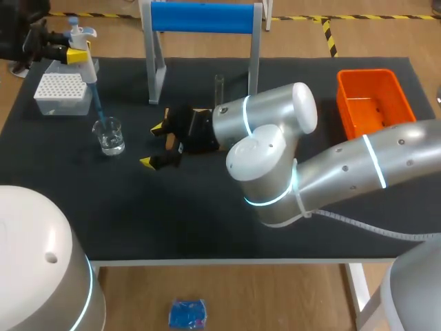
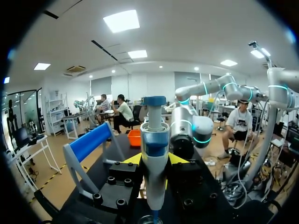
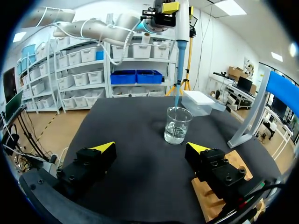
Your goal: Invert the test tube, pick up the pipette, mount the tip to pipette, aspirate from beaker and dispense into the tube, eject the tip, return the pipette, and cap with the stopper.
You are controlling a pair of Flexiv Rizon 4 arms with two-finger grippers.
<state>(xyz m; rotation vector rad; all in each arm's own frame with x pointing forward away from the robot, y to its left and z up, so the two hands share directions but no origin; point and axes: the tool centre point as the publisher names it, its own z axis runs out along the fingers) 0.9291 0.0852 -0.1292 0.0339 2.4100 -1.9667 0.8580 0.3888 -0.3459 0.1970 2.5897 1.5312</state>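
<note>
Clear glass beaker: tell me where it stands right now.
In the head view the clear glass beaker stands at the left of the table, just in front of the white tip box, under the blue pipette tip.

Glass beaker (image 1: 109,135), matt blk mat (image 1: 83,207).

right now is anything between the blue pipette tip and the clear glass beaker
Nothing visible. The blue pipette tip hangs at the clear glass beaker's open mouth, on the white pipette in the left gripper. The open right gripper lies short of it.
</note>
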